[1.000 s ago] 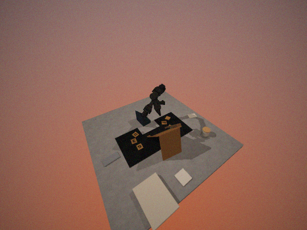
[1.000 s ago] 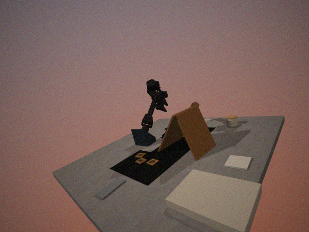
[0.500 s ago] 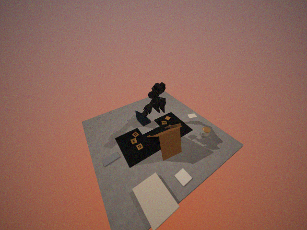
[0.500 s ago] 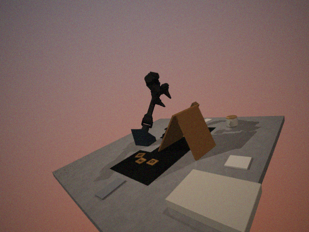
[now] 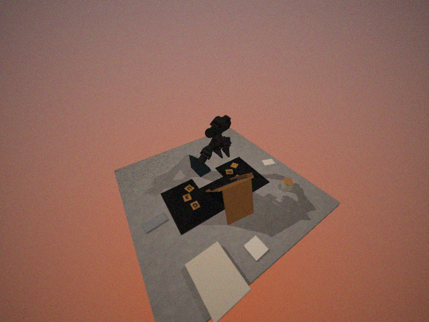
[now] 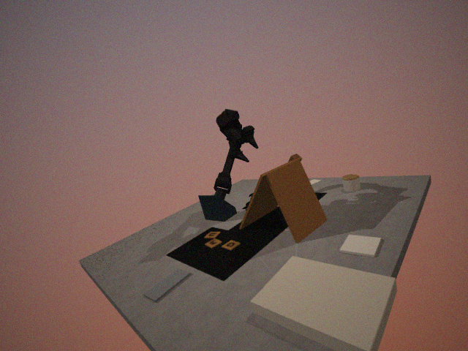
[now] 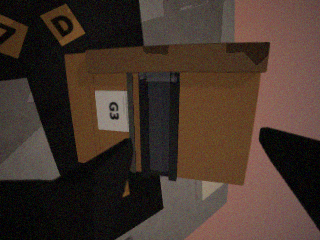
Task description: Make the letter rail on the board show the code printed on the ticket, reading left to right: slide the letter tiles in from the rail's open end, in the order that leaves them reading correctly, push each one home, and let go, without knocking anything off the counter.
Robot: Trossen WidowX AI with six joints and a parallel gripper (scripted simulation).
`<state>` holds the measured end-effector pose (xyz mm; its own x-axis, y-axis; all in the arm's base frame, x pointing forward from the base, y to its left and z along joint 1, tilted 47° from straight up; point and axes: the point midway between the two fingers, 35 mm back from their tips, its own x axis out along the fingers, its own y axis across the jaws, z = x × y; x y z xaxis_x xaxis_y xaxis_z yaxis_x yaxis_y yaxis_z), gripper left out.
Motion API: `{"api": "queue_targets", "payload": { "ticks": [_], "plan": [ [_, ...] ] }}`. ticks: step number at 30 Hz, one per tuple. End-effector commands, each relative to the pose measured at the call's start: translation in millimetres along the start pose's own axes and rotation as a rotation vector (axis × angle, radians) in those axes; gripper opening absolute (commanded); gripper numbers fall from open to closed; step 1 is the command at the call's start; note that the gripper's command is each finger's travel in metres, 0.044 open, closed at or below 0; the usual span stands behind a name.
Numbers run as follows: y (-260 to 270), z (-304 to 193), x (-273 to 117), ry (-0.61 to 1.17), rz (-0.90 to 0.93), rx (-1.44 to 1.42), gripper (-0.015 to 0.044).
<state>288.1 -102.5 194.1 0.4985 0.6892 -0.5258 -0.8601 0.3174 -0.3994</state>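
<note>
The brown tent-shaped board (image 5: 238, 200) (image 6: 302, 204) (image 7: 217, 125) stands on the black mat (image 5: 179, 220) (image 6: 223, 268). Its dark letter rail (image 7: 160, 125) shows no tiles in the wrist view. The white ticket (image 7: 111, 111) reads G3. A G tile (image 5: 195, 205) (image 6: 230, 245), a 3 tile (image 5: 187, 197) (image 6: 213, 243) and a third, unclear tile (image 5: 189, 188) (image 6: 212, 235) lie flat left of the board. A D tile (image 5: 234, 165) (image 7: 63, 25) and a 7 tile (image 5: 229, 171) (image 7: 11, 36) lie behind it. My gripper (image 5: 225, 157) (image 6: 253, 154) (image 7: 194, 139) is open and empty, high above the mat.
A large cream slab (image 5: 216, 277) (image 6: 325, 302) and a white square block (image 5: 256, 247) (image 6: 361, 244) lie in front. A grey bar (image 5: 155, 223) (image 6: 168, 287) lies left, a round orange-topped jar (image 5: 288, 181) (image 6: 351, 183) right, and a white card (image 5: 268, 162) (image 6: 314, 181) behind.
</note>
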Motion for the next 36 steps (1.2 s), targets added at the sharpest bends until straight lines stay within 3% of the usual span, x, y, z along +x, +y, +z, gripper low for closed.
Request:
{"api": "queue_targets", "payload": {
  "ticks": [1,6,21,22,25,36],
  "plan": [
    [23.2,-8.0,-10.8,0.012,-0.103,-0.010,0.0440],
    [54.5,-16.4,-16.5,0.036,-0.230,-0.028,0.0440],
    [55.7,-16.7,-16.6,0.037,-0.235,-0.029,0.0440],
    [55.5,-17.7,-16.2,0.036,-0.231,-0.021,0.0414],
    [51.6,-32.2,-9.9,0.030,-0.181,0.096,0.0340],
    [41.6,-104.8,33.3,0.071,0.048,0.612,0.0340]
  ]
}}
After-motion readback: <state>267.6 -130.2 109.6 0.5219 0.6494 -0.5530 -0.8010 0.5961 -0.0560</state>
